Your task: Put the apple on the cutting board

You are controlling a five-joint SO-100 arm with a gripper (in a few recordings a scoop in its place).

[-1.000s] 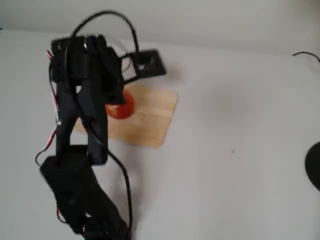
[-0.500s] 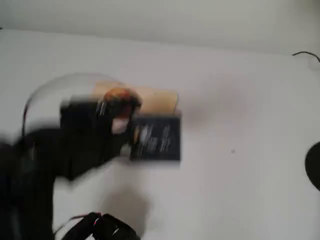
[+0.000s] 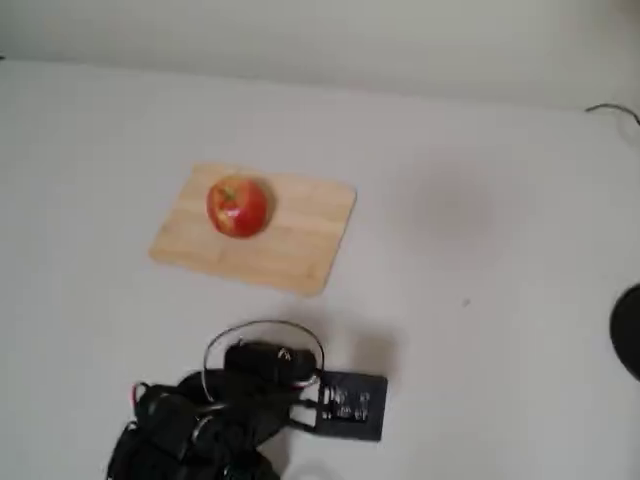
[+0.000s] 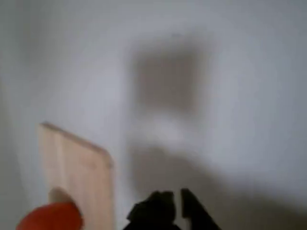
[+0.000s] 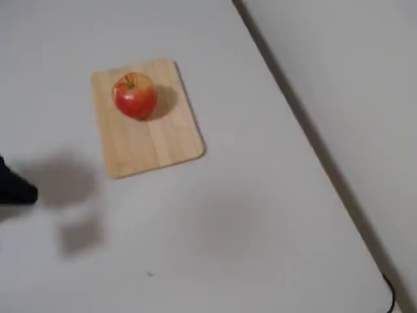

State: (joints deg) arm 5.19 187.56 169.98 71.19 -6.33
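The red apple [image 3: 238,206] with a yellowish patch sits on the light wooden cutting board [image 3: 290,240], toward its left end in a fixed view. In another fixed view the apple [image 5: 135,96] rests on the far half of the board [image 5: 150,140]. My black arm [image 3: 250,400] is folded low at the bottom edge, well apart from the board. In the blurred wrist view my gripper [image 4: 176,208] shows at the bottom with its fingertips nearly together and nothing between them. The apple [image 4: 50,218] and board [image 4: 76,163] lie to its left.
The white table [image 3: 480,220] stretches around the board. A dark round object [image 3: 628,330] sits at the right edge, and a thin black cable [image 3: 615,110] lies at the far right. The table edge [image 5: 306,130] runs diagonally on the right.
The arm stood over the board with the apple at its gripper. It has since swung back and down to the bottom edge, leaving the apple alone on the board.
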